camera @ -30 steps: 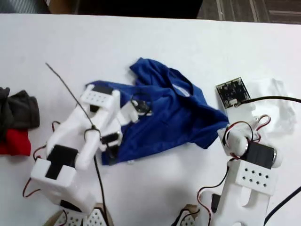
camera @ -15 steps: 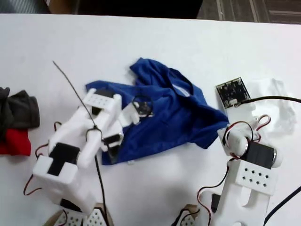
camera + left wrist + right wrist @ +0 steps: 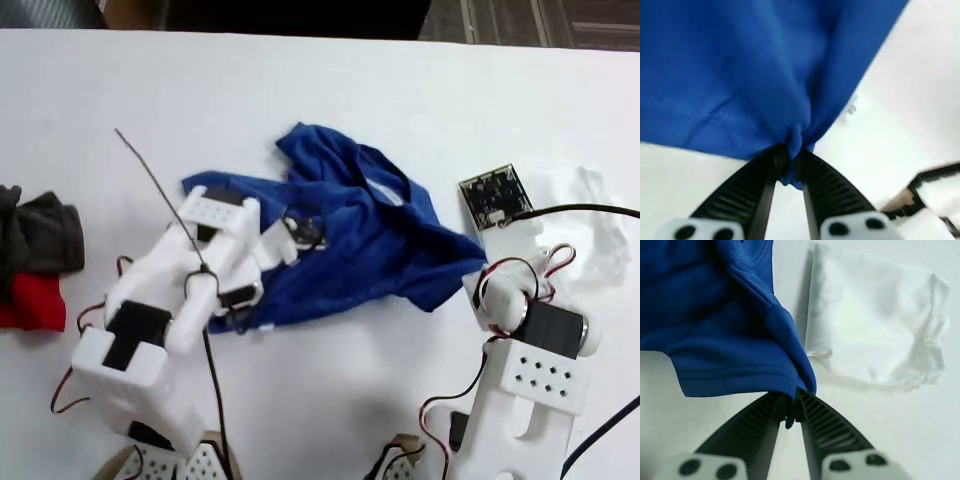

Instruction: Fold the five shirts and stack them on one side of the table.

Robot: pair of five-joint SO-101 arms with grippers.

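Crumpled blue fabric shirt (image 3: 350,250) lies mid-table on the white tabletop (image 3: 330,80), between my two arms. My left gripper (image 3: 789,159) is pinched closed on its bunched hem. My right gripper (image 3: 791,407) is clamped on a hemmed corner, just beside a folded white shirt (image 3: 875,325).

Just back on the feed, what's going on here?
Both arms hold the blue shirt, crumpled mid-table, not yet folded. The left gripper has its jaws shut on a bunched edge, the right gripper on a hem corner. A white garment lies by the right arm; a grey and red pile sits at the left edge.
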